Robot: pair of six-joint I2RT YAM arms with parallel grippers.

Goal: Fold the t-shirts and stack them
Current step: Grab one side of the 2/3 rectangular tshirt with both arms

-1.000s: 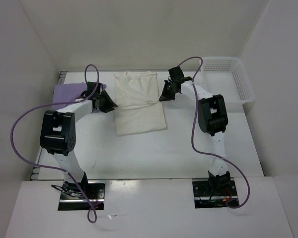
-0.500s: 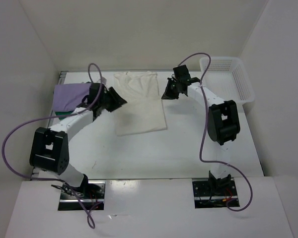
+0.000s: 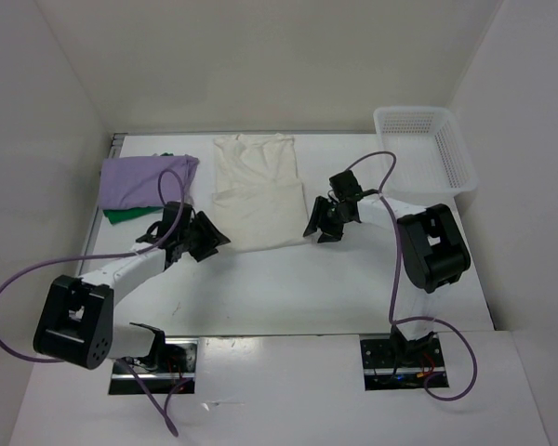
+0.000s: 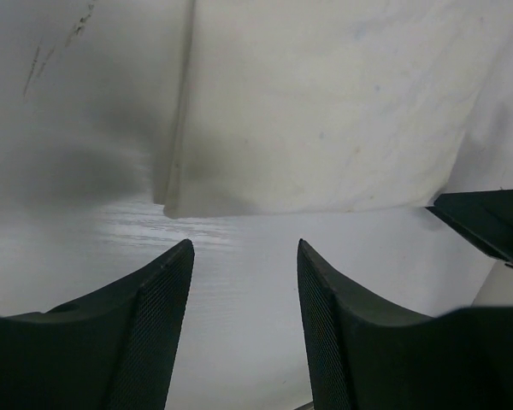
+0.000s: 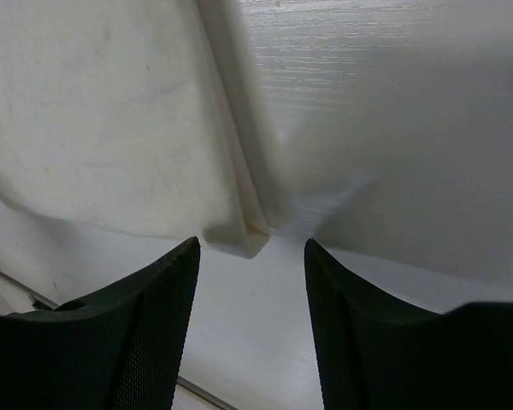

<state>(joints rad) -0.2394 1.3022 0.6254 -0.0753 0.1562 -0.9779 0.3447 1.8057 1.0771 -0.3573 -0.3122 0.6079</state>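
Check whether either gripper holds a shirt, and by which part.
Nothing is held. The left gripper and right gripper both stand open, each facing a near corner of the cream t-shirt without touching it.

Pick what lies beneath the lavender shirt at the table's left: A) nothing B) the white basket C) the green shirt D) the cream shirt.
C: the green shirt peeks out from under the lavender shirt at its near edge; the cream shirt lies apart beside it, and the basket stands far right.
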